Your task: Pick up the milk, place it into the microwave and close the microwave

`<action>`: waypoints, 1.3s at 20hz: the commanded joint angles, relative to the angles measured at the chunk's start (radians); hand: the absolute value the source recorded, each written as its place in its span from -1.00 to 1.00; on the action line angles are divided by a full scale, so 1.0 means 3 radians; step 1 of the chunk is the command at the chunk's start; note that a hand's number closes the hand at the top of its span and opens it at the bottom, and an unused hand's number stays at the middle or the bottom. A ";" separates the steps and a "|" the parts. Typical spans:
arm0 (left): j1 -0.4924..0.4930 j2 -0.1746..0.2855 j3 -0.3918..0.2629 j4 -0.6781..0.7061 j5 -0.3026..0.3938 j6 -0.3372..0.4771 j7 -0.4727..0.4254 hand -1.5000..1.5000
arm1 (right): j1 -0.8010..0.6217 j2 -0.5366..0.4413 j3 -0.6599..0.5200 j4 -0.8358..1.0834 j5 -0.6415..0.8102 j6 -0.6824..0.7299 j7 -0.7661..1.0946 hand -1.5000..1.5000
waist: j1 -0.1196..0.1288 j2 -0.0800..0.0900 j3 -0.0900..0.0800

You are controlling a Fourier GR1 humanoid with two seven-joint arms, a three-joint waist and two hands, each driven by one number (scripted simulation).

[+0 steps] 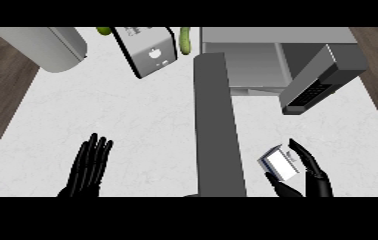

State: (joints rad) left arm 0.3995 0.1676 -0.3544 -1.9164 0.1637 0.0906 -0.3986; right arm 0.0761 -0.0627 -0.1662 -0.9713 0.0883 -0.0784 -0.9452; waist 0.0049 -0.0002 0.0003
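- Currently the right hand (316,178), at the lower right of the frame, has its fingers and thumb curled round the milk (280,165). The carton sits tilted in that hold, low in the picture and well apart from the microwave (244,59) at the upper right.
- Only part of the carton lies between thumb and fingers, so it could twist or slide out on the way up. The tilt makes that more likely.
- The open door (218,129) runs as a long grey slab down the middle of the frame, just left of the milk. A path drifting left would knock the carton against its edge.
- A dark slanted panel (317,81) juts out at the right of the opening. Going in too far right risks catching the carton or the fingers on it.
- If the milk ends up too near the front lip, the door may hit it when closing.
- The left hand (87,169) rests at the lower left, fingers straight and spread, holding nothing. Swinging the door shut could sweep across the counter (133,119) away from it.
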 commanded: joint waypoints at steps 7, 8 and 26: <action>0.0026 0.0124 0.0309 0.0064 0.0249 -0.0255 -0.0052 -1.00 | -0.0612 -0.0010 -0.0203 0.1010 0.0140 -0.0542 -0.0425 1.00 | 0.0010 0.0003 0.0001; 0.0146 0.0020 0.0109 -0.0116 0.0056 -0.0090 0.0001 -1.00 | -0.0551 -0.0145 -0.0278 0.1128 0.0066 -0.0359 -0.0615 1.00 | 0.0007 0.0002 0.0001; 0.0067 0.0150 0.0481 0.0098 0.0296 -0.0443 -0.0061 -1.00 | -0.1479 -0.0102 -0.0434 0.2000 0.0030 -0.0145 -0.0808 1.00 | 0.0027 0.0012 0.0004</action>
State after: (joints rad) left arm 0.4274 0.2204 -0.2136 -1.9032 0.2612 -0.0417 -0.4223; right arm -0.3668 -0.1057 -0.2889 -0.4199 0.1161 -0.1899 -1.0628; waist 0.0147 0.0021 0.0006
